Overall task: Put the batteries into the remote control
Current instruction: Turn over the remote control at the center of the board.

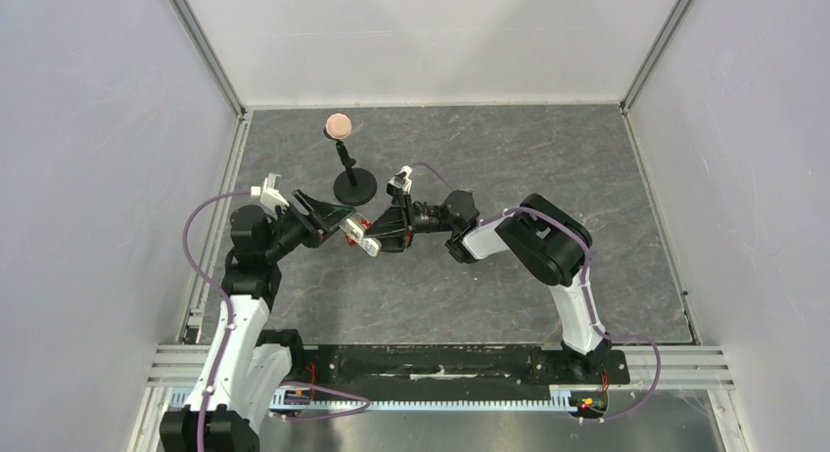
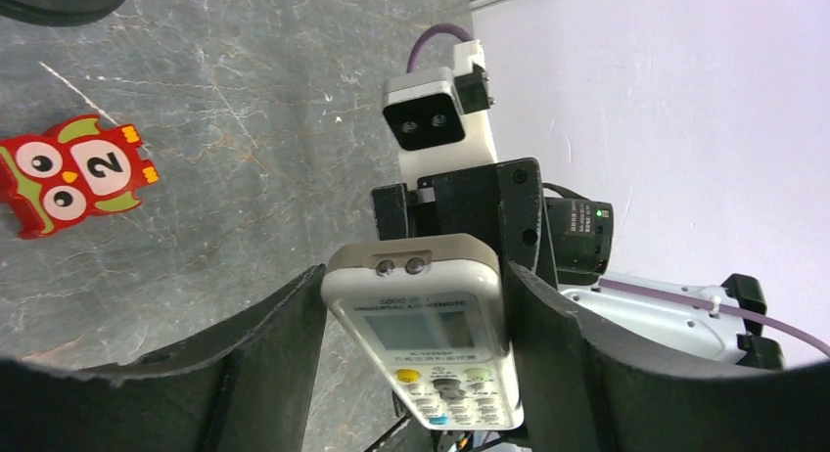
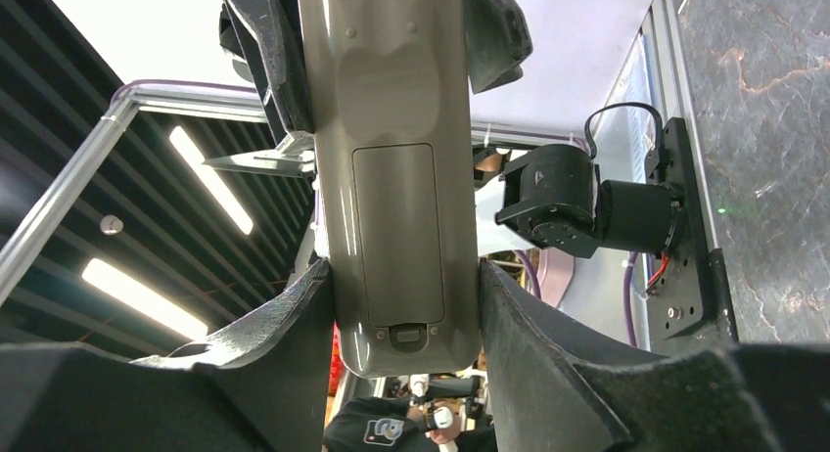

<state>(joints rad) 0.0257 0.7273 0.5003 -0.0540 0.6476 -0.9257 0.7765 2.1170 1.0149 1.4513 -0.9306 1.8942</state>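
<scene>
The remote control [image 1: 365,243] is held in the air between both arms, above the table's middle left. My left gripper [image 1: 345,227] is shut on its display end; the left wrist view shows its white face [image 2: 423,339] with the greenish display and buttons between my fingers. My right gripper [image 1: 380,237] is shut on its other end; the right wrist view shows its tan back [image 3: 396,178] with the battery cover [image 3: 396,232] closed in place. The right gripper [image 3: 403,300] grips just beside the cover latch. The left gripper [image 2: 416,310] grips its sides. The batteries are not in view.
A small red owl gadget [image 2: 73,173] with white circles lies on the grey table under the arms. A black stand [image 1: 354,186] with a pink ball [image 1: 338,126] on top stands just behind the grippers. White walls enclose the table on three sides.
</scene>
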